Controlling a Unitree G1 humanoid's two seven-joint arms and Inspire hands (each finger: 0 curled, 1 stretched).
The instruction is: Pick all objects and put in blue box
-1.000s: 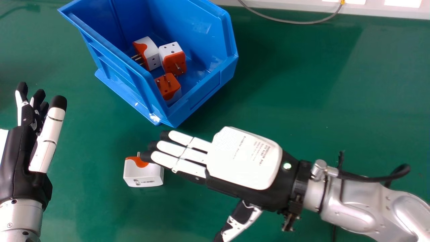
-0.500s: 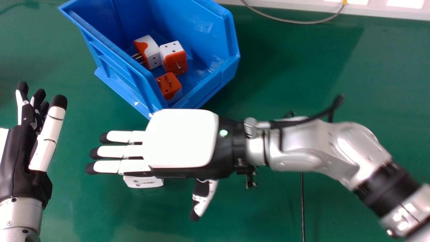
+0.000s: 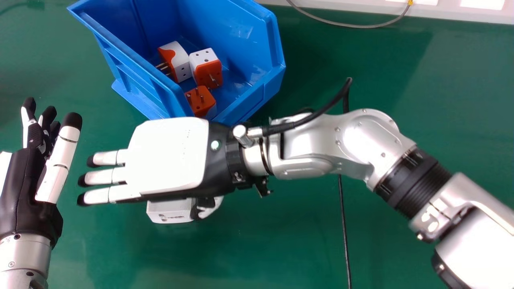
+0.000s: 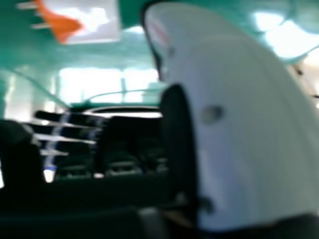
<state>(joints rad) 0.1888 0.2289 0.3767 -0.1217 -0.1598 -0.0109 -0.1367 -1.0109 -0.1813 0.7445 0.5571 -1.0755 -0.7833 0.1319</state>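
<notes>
Plug adapter [image 3: 170, 212] on the robot's side of the blue box [image 3: 261, 86], partly beneath the right hand [image 3: 168, 156]. Fingers straight and extending well past the adapter, thumb just beside it; nothing grasped, contact impossible to tell. Could shove or roll the adapter by closing the thumb first, or pinch only its upper part by closing too high, then lose it during the lift. Might bump the near wall of the blue box on the way in, or drop the adapter onto the three adapters [image 3: 206, 68] inside.

Left hand [image 3: 24, 180] idle to the left of the blue box, fingers extended, empty. Around the blue box, a smooth green tabletop [image 3: 281, 241], probably slippery enough for a nudged adapter to slide. Beyond and to the right of the blue box, a pale strip [image 3: 441, 14] with a sagging grey cable [image 3: 361, 26] in front.
</notes>
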